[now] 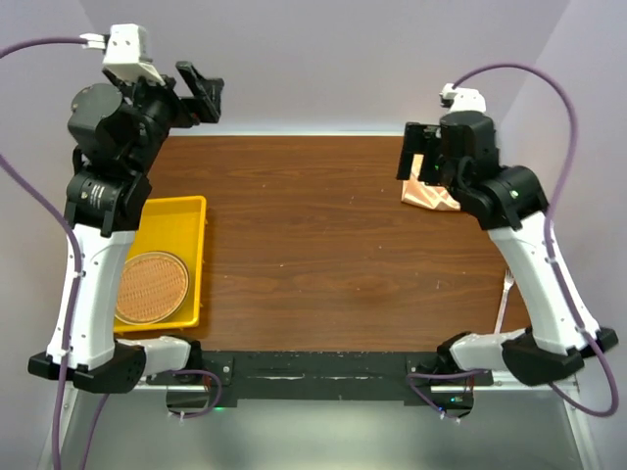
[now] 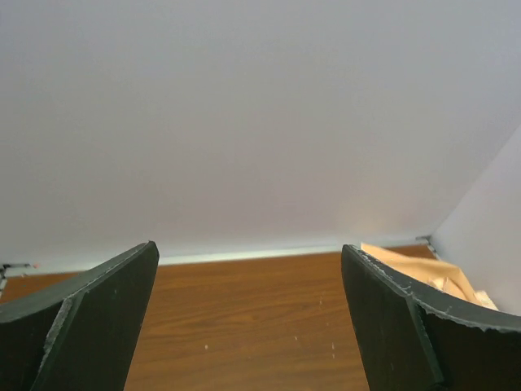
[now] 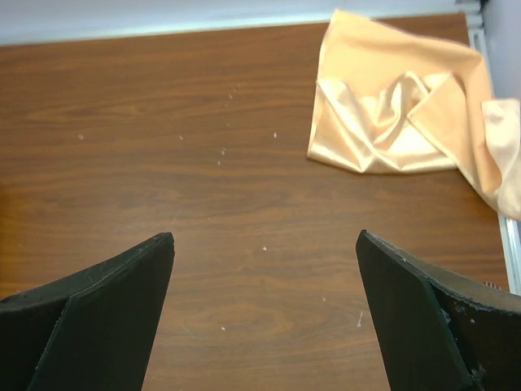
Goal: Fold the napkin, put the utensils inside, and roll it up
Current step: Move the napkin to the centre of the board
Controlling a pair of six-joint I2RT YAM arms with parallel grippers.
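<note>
1. My left gripper (image 1: 208, 95): one, jaws spread wide, holding nothing, raised well left of the napkin (image 1: 432, 195).
2. Yellow tray (image 1: 186, 211): one, far left of the napkin, holding one round wicker mat (image 1: 150, 287).
3. Napkin: one, peach, crumpled.
4. My right gripper (image 1: 419, 157): one, jaws wide, empty, above the napkin's left side, not touching.
5. Fork (image 1: 506, 294): one, nearer me than the napkin.
6. Table (image 1: 313, 245): brown wood grain, with pale lilac walls around it.
</note>
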